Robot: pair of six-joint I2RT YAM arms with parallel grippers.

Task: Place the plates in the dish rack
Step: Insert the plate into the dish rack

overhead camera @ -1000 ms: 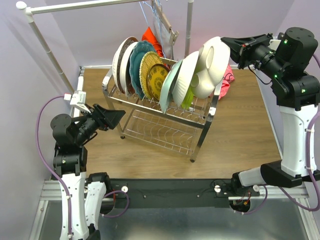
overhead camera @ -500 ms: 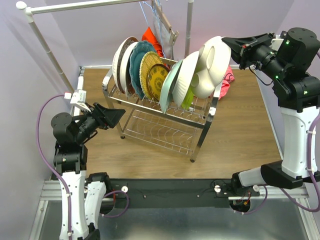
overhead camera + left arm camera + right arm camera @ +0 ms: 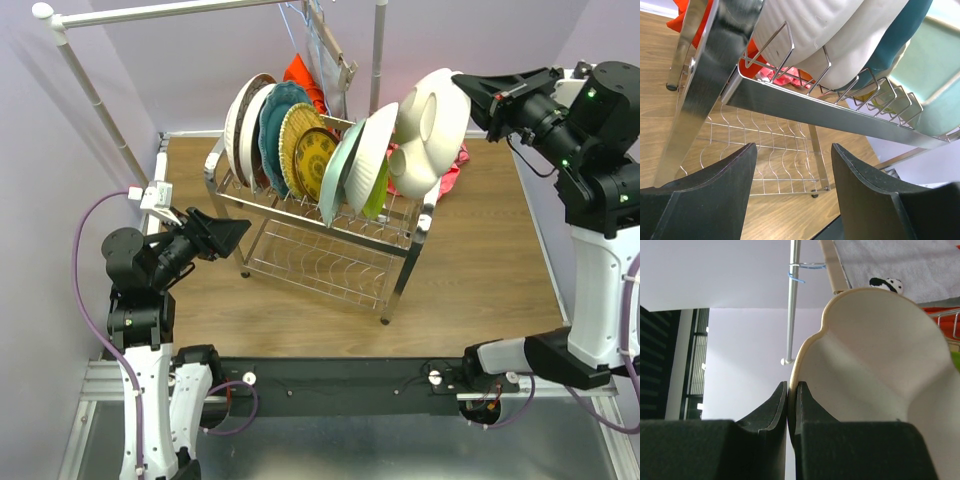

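We see the right gripper (image 3: 463, 86) high at the far right, its fingers (image 3: 771, 405) clenched on the rim of the white divided plate (image 3: 430, 125). In the right wrist view the rim (image 3: 799, 365) sits pinched between the two pads. This plate hangs tilted over the right end of the dish rack (image 3: 407, 263). Its lower edge is close to the upper tier, but we cannot tell whether it touches the wires.

The rack stands on the wooden surface (image 3: 480, 260) and its upper tier carries a row of upright plates. From left to right these are a white-and-dark floral plate (image 3: 240, 120), a teal plate (image 3: 274, 125), a yellow patterned plate (image 3: 306, 147), a pale aqua plate (image 3: 338, 172), a white plate (image 3: 371, 155) and a lime green plate (image 3: 379, 202). The lower tier (image 3: 775, 160) holds no plate.

The left gripper (image 3: 243, 229) hovers just beside the near left corner of the rack, its fingers (image 3: 725, 185) released and spread, grasping nothing.
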